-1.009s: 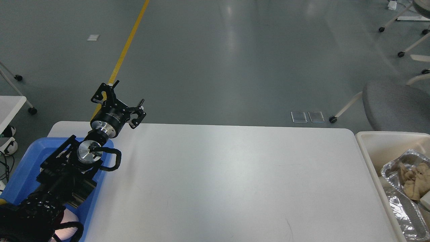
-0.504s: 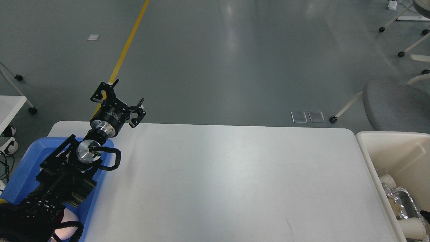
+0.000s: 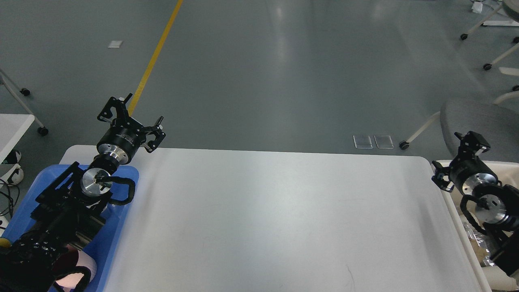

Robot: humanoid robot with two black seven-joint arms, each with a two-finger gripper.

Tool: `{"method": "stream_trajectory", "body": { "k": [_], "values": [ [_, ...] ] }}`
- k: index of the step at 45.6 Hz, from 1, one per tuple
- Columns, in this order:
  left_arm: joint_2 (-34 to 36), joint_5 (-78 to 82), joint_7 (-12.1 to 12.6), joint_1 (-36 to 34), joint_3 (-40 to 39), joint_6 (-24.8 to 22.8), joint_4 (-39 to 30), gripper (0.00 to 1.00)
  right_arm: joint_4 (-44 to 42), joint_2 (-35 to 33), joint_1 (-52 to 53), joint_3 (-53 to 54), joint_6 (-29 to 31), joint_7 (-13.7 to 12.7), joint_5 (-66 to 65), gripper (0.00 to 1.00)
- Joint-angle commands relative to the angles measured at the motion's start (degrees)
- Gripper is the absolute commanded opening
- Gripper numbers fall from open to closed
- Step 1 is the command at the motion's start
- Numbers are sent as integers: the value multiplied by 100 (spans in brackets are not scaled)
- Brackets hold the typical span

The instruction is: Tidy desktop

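Two black two-finger grippers, left (image 3: 130,121) spread wide and empty, right (image 3: 456,162) of untellable opening, hover at the smooth white rectangular desktop (image 3: 275,219); you risk clipping the blue plastic tray (image 3: 28,211) or cream-white bin (image 3: 502,165).

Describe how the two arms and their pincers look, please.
Both arms are black with silver round joint rings. Black cables loop beside each wrist. The left pincer and right pincer have thin black skeletal fingers; the left pincer's cylindrical base carries small white lettering.
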Motion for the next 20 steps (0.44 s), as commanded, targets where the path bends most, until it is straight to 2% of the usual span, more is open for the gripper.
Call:
{"method": "stream_trajectory", "body": {
  "k": [1, 7, 12, 20],
  "values": [
    [-17, -2, -5, 1, -6, -101, 0, 97, -5, 730, 22, 485, 628, 74, 397, 100],
    [-70, -2, -5, 1, -6, -118, 0, 97, 12, 1293, 21, 600, 918, 109, 740, 100],
    [-123, -10, -5, 10, -15, -153, 0, 97, 12, 1741, 48, 662, 936, 118, 749, 100],
    [-184, -2, 4, 98, -6, -180, 0, 97, 3, 1979, 206, 723, 866, 118, 740, 100]
  ]
}}
